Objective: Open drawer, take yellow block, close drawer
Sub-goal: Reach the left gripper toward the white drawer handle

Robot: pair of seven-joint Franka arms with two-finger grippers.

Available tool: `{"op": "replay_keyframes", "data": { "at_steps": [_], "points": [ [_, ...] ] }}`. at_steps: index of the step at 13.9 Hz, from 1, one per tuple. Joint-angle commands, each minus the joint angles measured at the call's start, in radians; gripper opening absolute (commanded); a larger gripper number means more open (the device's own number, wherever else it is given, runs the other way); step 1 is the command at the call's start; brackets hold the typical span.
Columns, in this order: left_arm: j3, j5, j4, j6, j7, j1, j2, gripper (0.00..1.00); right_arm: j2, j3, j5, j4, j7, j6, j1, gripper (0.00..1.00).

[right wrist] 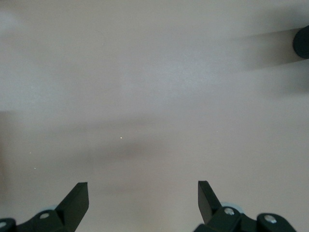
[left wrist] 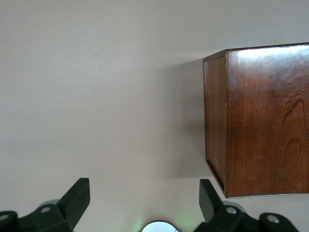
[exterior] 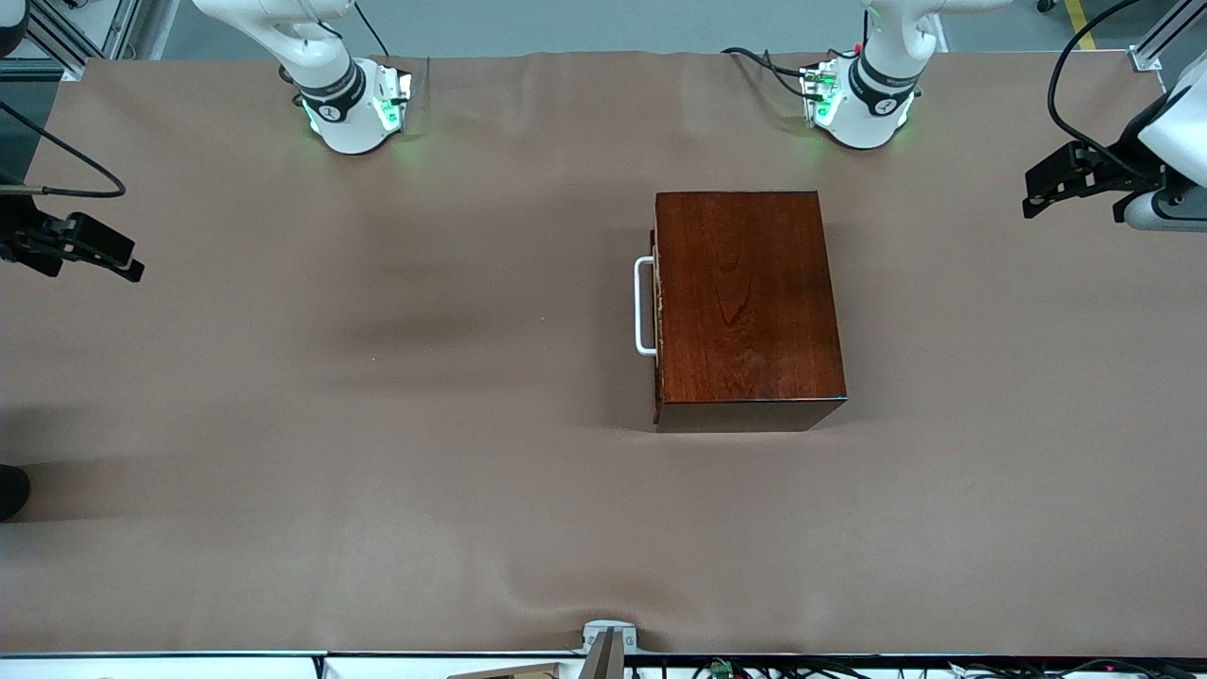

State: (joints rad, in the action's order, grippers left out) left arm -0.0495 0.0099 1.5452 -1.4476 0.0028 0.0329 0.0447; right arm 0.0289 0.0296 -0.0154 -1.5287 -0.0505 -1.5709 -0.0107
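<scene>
A brown cloth-covered table (exterior: 377, 424) fills nearly the whole front view, its surface faintly rippled, with the two white arm bases standing along the top edge of the frame. Right of centre sits the glossy reddish-brown wooden box (exterior: 745, 302), toward the left arm's end of the table, its grained top catching the light. The drawer (exterior: 656, 311) is pushed fully in, its narrow front flush with the box's side that faces the middle of the frame, and its white U-shaped handle (exterior: 644, 306) stands out from that front. The yellow block shows in none of the views. At the right edge of the front view, in the upper part of the frame, the left gripper (left wrist: 145, 200) hangs above the table toward the left arm's end; its wrist view shows two dark fingers (left wrist: 77, 198) spread wide with nothing between them, and a corner of the box in the right of that frame. At the left edge of the front view, the right gripper (right wrist: 143, 200) waits over bare cloth toward the right arm's end, its fingers (right wrist: 77, 200) likewise spread wide and holding nothing.
</scene>
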Motion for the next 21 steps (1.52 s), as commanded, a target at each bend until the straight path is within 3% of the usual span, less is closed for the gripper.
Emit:
{"op": "replay_keyframes", "data": {
  "at_steps": [1,7,10,16,21],
  "points": [
    [-0.004,0.005,-0.011,0.010,0.019,-0.004,-0.002,1.00,-0.018,-0.010,0.005,-0.008,0.003,-0.001,-0.011,1.00],
    [-0.006,0.005,-0.011,0.010,-0.001,0.004,-0.012,1.00,-0.018,-0.010,0.005,-0.008,0.003,-0.001,-0.011,1.00],
    [-0.019,-0.007,-0.063,0.010,-0.174,0.018,-0.074,1.00,-0.018,-0.010,0.005,-0.008,0.003,-0.001,-0.011,1.00],
    [-0.141,-0.008,-0.115,0.009,-0.421,0.051,-0.152,1.00,-0.018,-0.010,0.005,-0.008,0.003,-0.001,-0.011,1.00],
    [-0.151,-0.008,-0.169,0.003,-0.480,0.111,-0.213,1.00,-0.018,-0.010,0.005,-0.008,0.003,-0.001,-0.011,1.00]
  ]
}}
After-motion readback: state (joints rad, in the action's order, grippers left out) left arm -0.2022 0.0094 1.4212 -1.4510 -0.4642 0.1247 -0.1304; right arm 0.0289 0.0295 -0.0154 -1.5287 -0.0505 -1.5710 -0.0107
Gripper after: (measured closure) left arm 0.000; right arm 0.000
